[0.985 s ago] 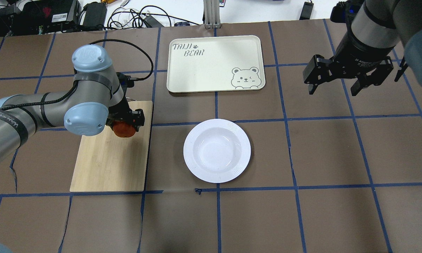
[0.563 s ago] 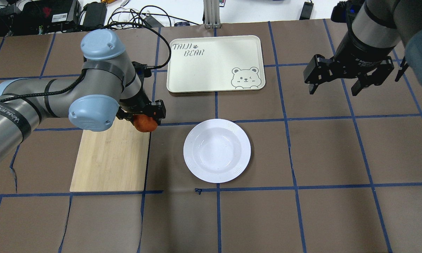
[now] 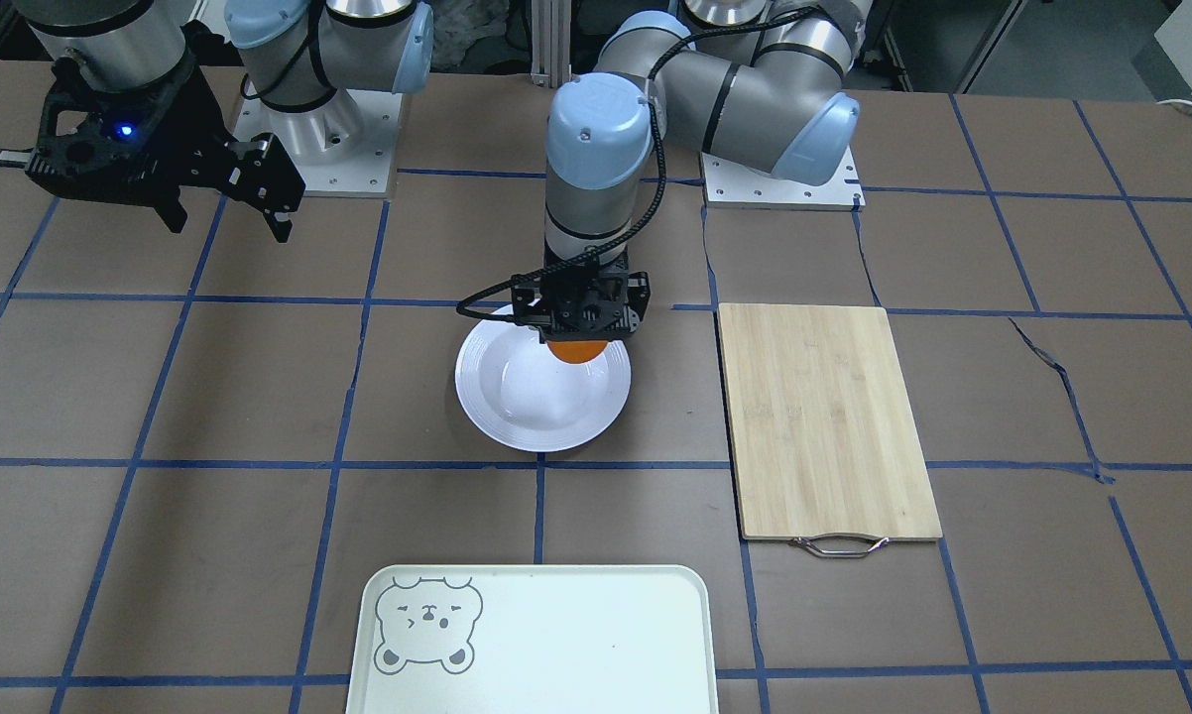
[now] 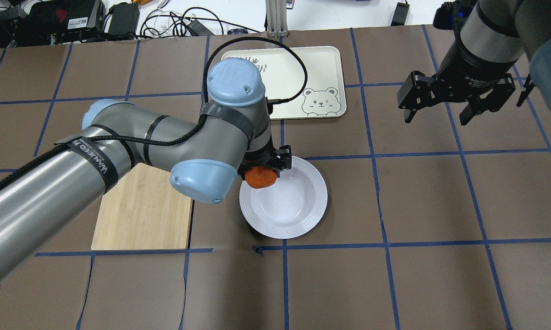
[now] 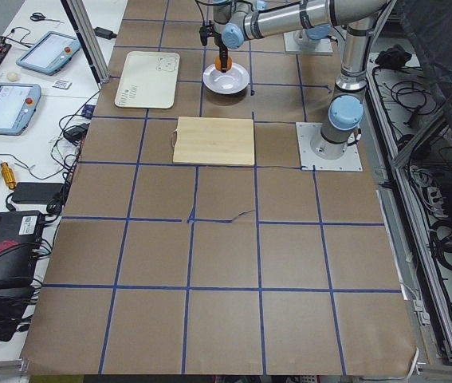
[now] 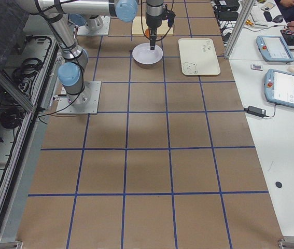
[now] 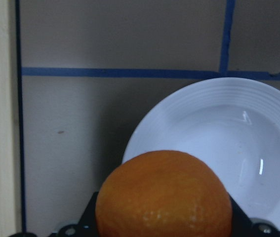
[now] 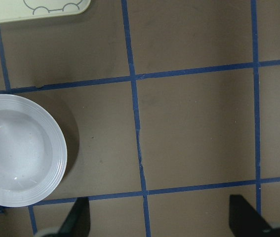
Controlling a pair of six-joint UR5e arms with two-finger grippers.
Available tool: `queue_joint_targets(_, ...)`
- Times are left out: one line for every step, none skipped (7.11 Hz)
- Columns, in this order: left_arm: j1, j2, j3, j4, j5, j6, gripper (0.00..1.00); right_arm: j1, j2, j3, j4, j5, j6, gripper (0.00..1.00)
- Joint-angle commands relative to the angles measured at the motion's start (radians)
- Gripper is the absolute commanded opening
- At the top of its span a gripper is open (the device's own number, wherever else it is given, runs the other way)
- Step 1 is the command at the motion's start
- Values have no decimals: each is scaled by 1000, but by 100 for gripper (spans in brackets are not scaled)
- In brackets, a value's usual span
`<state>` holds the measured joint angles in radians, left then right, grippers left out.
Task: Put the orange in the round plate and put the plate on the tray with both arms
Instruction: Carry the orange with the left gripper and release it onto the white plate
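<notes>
The first step is in hand: the orange [image 4: 261, 178] is being carried to the round plate [image 4: 298, 208] and is not yet set down. The orange is clamped between the fingers of the left gripper [image 4: 262, 170], which are closed to the fruit's width, and it is held clear of the table. Directly beneath the fingers lies the plate's rim on the side toward the wooden cutting board [image 4: 142, 215]. The sunken centre is seen just beyond the fingertips in the left wrist view, so the fruit is judged to be short of the middle.

The fingers of the right gripper [image 4: 435, 117] are spread wide and nothing is held between them. The plate lies well apart from them and the tray [image 4: 312, 64] lies off to one side.

For the next move, a short shift is called for, so that the plate's centre is brought under the fingers. A gentle lowering and a release close to the surface are then needed, since a round fruit let go over the sloping rim may be expected to roll off. The lift of the plate to the tray by both arms is not yet begun.
</notes>
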<state>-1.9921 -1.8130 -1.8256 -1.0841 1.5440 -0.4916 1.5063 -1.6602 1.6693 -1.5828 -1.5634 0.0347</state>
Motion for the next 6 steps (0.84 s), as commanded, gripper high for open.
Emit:
queue_joint_targets(-47, -61, -39, 103, -42, -70, 22, -15, 8, 1, 4, -1, 7, 100)
queue_joint_targets(-47, -95, -66, 162, -45, -70, 24, -29, 23, 3, 1, 0, -1, 100)
queue_joint_targets(-47, -127, -75, 164, -42, -68, 29, -38, 30, 4, 0, 0, -2, 100)
queue_joint_targets(-47, -144, -70, 165, -38, -70, 54, -38, 30, 4, -3, 2, -2, 100)
queue_joint_targets(-47, -147, -70, 165, -39, -71, 100, -40, 42, 4, -5, 8, -2, 100)
queue_joint_targets(-45, -141, -60, 167, -41, -68, 100, -41, 51, 4, -16, 22, 5, 100)
